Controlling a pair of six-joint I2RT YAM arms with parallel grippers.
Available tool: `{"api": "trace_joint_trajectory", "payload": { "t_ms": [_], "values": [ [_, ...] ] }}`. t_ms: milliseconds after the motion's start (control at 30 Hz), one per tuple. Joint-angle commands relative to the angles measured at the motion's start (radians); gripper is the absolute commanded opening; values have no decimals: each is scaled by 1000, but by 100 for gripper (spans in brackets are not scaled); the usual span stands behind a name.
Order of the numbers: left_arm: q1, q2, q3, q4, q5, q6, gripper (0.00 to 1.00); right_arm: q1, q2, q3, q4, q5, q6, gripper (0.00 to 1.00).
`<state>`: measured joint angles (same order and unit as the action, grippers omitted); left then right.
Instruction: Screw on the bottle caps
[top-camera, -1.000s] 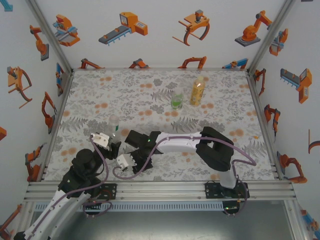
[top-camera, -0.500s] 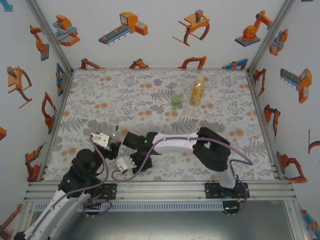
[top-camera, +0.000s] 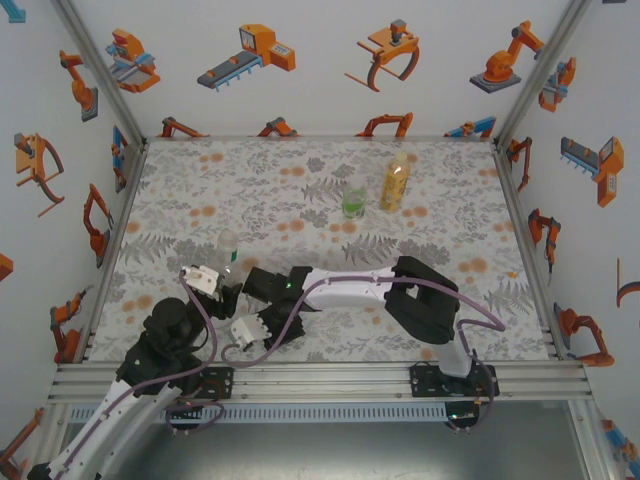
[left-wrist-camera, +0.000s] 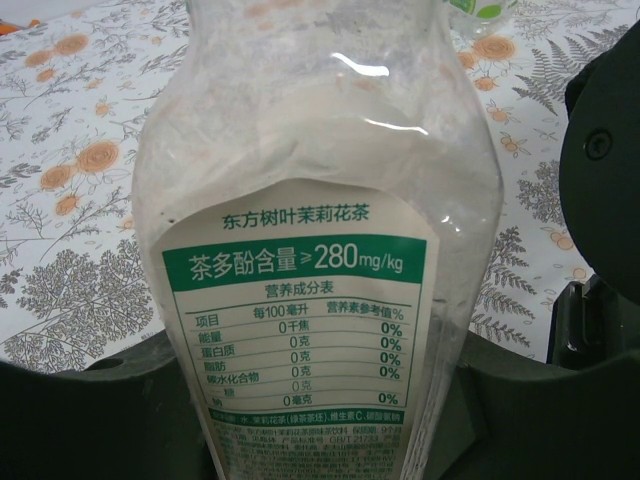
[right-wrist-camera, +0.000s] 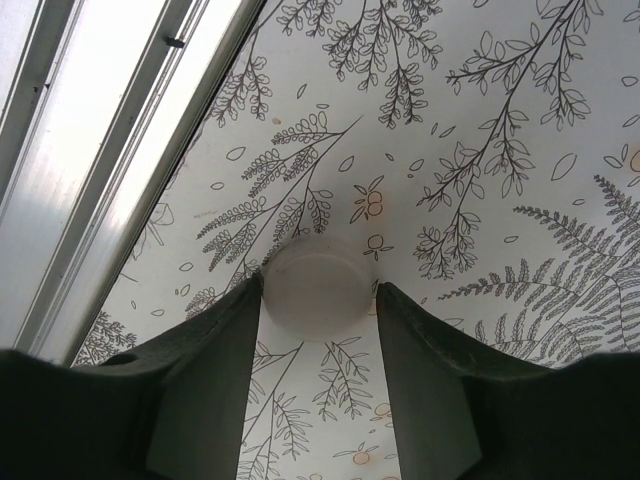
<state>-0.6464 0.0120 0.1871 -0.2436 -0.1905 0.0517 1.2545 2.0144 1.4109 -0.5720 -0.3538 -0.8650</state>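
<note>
The right arm has barely moved from where it was a second ago, and its right gripper (right-wrist-camera: 319, 300) is down on the mat (top-camera: 250, 180). The fingers stand on either side of a pale round cap (right-wrist-camera: 318, 275) lying flat on the mat, pressed against its rim as far as the wrist view shows, so the cap looks gripped but not lifted. The left gripper (left-wrist-camera: 320, 420) hasn't moved; it is clenched around the lower body of the clear bottle (left-wrist-camera: 320, 200), holding it upright near the left front of the mat. I judge the next step to be carrying the cap to that bottle's neck. The amber bottle (top-camera: 396, 182) and clear cup with green on it stand close together, far back on the right. The mat has a grey fern and orange flower print, a metal rail (top-camera: 320, 378) runs along its near edge, and the white walls carry orange robot pictures.
</note>
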Motion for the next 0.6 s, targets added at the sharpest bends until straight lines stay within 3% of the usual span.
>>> {"api": "trace_joint_trajectory", "payload": {
  "t_ms": [0,333,567],
  "values": [
    [7,-13,11,14,-7,-16,13,14,40,31,-37,15,-14,46],
    [7,-13,11,14,-6,-16,13,33,78,71,-91,49,-17,44],
    [7,-14,12,15,-3,-14,12,33,79,79,-118,56,-13,30]
  ]
}}
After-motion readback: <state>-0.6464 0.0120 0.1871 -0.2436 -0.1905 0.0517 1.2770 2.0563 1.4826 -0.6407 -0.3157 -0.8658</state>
